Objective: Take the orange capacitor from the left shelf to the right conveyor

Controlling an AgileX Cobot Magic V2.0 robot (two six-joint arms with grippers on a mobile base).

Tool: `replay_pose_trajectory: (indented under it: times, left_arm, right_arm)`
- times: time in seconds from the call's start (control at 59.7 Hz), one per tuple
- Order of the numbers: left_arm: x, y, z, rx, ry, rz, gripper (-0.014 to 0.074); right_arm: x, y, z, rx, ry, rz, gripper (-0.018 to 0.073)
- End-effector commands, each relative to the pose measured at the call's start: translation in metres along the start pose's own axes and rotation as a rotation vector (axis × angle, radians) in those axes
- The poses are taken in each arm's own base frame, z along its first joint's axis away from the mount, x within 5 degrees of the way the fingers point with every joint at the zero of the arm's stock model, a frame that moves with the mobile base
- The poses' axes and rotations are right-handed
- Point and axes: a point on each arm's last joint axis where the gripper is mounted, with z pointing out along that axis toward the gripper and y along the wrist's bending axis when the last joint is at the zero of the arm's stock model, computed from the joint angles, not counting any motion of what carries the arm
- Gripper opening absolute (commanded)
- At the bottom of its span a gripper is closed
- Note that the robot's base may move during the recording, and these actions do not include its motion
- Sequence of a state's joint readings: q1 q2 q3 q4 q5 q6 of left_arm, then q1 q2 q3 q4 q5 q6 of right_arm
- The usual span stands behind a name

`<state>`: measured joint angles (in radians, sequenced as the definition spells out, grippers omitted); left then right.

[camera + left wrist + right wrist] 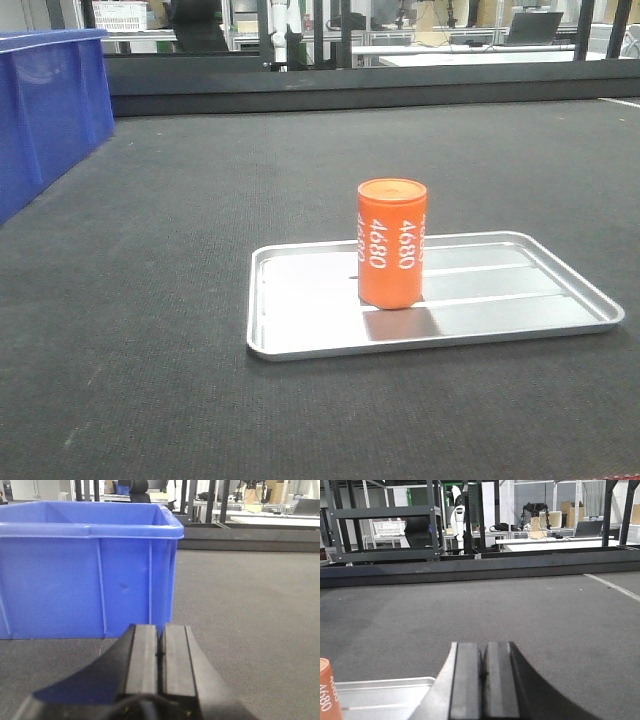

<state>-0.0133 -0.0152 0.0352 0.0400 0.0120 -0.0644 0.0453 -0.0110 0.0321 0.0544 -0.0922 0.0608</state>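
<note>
The orange capacitor (392, 243) stands upright in a shallow silver tray (300, 335) that lies on the dark right conveyor (180, 220). No gripper touches it. In the right wrist view the capacitor (329, 690) shows at the bottom left edge, with my right gripper (483, 652) shut and empty to its right, low over the conveyor (545, 610). My left gripper (160, 635) is shut with nothing in it, close above the belt (250, 610) in front of a blue bin (85, 570). The left shelf is out of view.
The blue plastic bin (45, 110) stands at the conveyor's left side. A dark raised rail (360, 85) runs along the conveyor's far edge, with frames, tables and equipment behind it. The silver tray's (380, 695) corner lies just left of the right fingers.
</note>
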Motion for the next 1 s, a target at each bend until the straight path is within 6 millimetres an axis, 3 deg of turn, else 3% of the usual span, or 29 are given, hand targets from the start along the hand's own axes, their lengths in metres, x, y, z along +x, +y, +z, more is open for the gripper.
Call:
replay_pose_trajectory:
  times: [0.0,0.988]
  left_arm:
    - [-0.0013,-0.0005,-0.0002,0.008,-0.076,-0.009,-0.0126]
    - [-0.0013,-0.0005,-0.0002,0.008,-0.076,-0.009,-0.0126]
  right_arm:
    - [-0.0172,0.0012,-0.0025,-0.003,-0.135,-0.013,0.0049]
    - [-0.0172,0.0012,-0.0025,-0.003,-0.135,-0.013,0.0049]
